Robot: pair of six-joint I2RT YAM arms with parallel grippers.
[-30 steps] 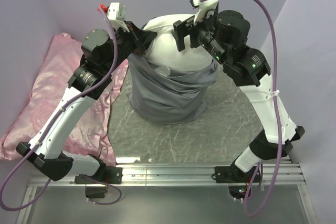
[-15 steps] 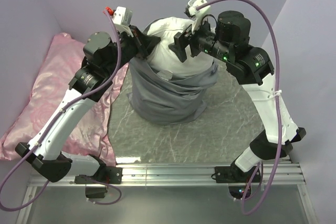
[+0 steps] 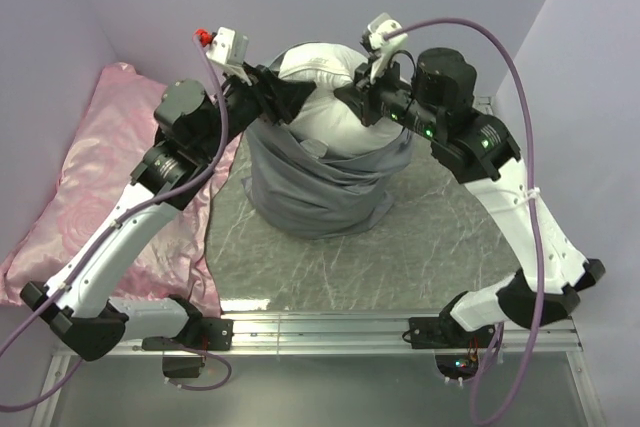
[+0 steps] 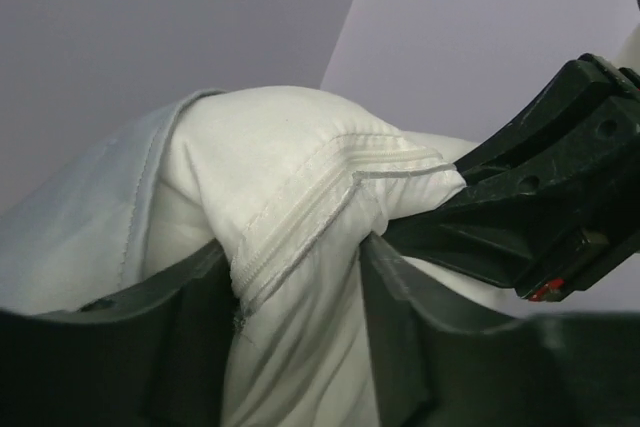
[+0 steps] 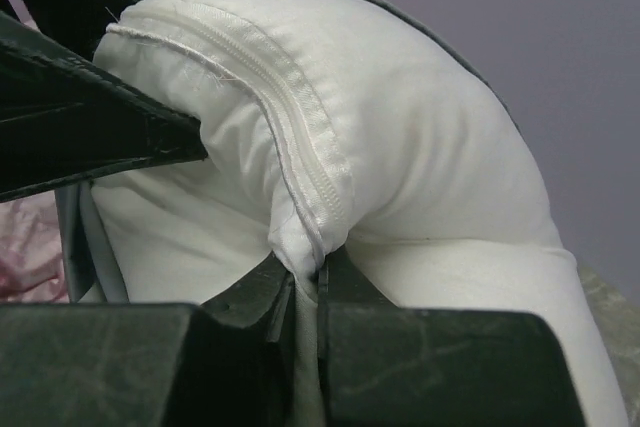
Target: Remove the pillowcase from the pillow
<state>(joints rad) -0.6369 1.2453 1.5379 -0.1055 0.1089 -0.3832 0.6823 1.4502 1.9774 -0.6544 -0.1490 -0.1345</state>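
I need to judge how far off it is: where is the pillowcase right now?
In the top view, the pillowcase sits bunched mid-table around the lower half of the white pillow, right of the pink pillow.

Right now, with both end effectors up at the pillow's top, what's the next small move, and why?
Probably move the left end effector down to the rim of the pillowcase. The right end effector is pinched shut on the top seam of the pillow, the left's jaws stand apart around that seam, and the pillowcase is bunched round the pillow's lower half.
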